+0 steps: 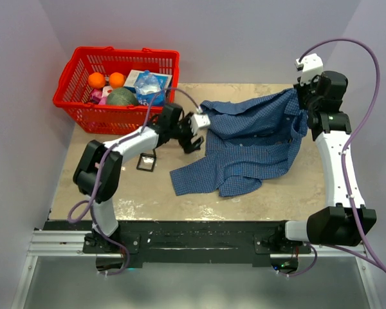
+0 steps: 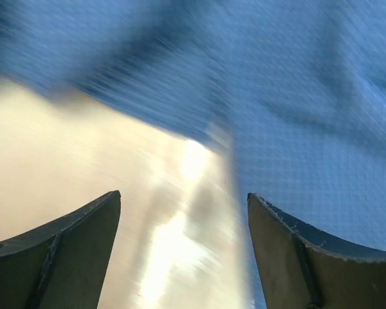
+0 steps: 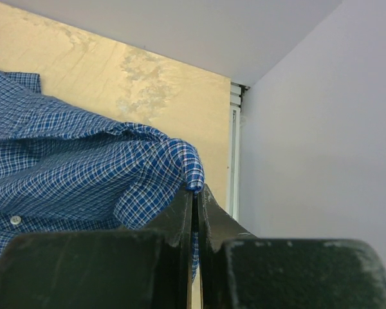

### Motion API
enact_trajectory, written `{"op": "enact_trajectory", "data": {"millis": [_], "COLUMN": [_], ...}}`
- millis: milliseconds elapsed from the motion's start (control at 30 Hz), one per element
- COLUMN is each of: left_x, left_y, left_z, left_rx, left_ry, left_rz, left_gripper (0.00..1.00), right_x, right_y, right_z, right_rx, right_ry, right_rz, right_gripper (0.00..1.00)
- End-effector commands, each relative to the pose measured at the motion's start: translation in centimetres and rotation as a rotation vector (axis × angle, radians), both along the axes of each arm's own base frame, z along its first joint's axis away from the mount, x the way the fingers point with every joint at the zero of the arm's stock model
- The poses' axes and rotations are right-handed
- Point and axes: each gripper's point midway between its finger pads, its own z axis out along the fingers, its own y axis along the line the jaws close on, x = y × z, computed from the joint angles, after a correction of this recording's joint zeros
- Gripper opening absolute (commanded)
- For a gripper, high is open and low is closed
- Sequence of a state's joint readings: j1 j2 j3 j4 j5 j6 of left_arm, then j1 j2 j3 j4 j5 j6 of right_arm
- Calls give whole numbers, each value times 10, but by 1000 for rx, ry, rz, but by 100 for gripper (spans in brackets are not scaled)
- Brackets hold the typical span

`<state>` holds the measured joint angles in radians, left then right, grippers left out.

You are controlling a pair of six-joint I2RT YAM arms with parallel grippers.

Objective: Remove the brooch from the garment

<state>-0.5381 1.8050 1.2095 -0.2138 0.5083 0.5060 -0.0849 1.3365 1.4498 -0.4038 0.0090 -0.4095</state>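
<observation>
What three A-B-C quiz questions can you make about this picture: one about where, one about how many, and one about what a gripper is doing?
1. Where is the basket?
A) far left corner of the table
B) near right corner
C) the table's middle

2. How many oranges are in it?
A) one
B) two
C) five

3. What is the right gripper doing?
A) open over the basket
B) shut on the shirt
C) holding an orange

Answers:
1 A, it sits at the back edge on the left side.
2 B, two orange balls lie side by side.
3 B, the right wrist view shows its fingers pressed together on a fold of the cloth.
</observation>
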Motion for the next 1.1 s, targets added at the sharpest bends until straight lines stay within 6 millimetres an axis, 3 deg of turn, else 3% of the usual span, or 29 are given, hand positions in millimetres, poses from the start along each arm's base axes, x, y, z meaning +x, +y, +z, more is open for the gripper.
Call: {"op": "enact_trajectory", "data": {"millis": [0, 33, 67, 133, 167, 200, 267, 367, 567, 733, 867, 967, 1067], "left_x": [106, 119, 123, 137, 140, 147, 149, 146, 158, 155, 136, 126, 124], "left_y": [-29, -36, -43, -53, -57, -62, -67, -76, -78, -73, -73, -72, -70], "left_z": [57, 66, 57, 65, 51, 59, 42, 37, 31, 42, 35, 27, 24], "left_rx": [-151, -190, -200, -243, -237, -256, -260, -325, -321, -318, -287, -264, -255], "left_ry": [-202, -238, -218, -251, -231, -235, -174, -94, -125, -161, -120, -77, -63], "left_rz": [166, 174, 185, 215, 219, 216, 209, 146, 128, 64, -34, -65, -65], "left_gripper": [84, 84, 87, 90, 90, 91, 91, 91, 74, 40, 41, 30, 30], "right_x": [-8, -7, -6, -4, -4, -3, -5, -7, -4, 4, 6, 9, 13], "right_y": [-5, -6, -5, -5, -5, -5, -5, -5, -6, -6, -6, -6, -1], "right_z": [22, 19, 18, 13, 16, 16, 18, 18, 21, 16, 14, 13, 11], "right_rx": [-1, 6, 12, 22, 23, 25, 23, 15, 18, 39, 49, 53, 68], "right_ry": [-73, -69, -67, -51, -57, -52, -55, -50, -49, -43, -49, -54, -53], "right_rz": [-12, -17, -17, -18, -20, -19, -20, -17, -18, -25, -28, -29, -7], "right_gripper": [0, 0, 0, 0, 0, 0, 0, 0, 0, 0, 0, 0, 0]}}
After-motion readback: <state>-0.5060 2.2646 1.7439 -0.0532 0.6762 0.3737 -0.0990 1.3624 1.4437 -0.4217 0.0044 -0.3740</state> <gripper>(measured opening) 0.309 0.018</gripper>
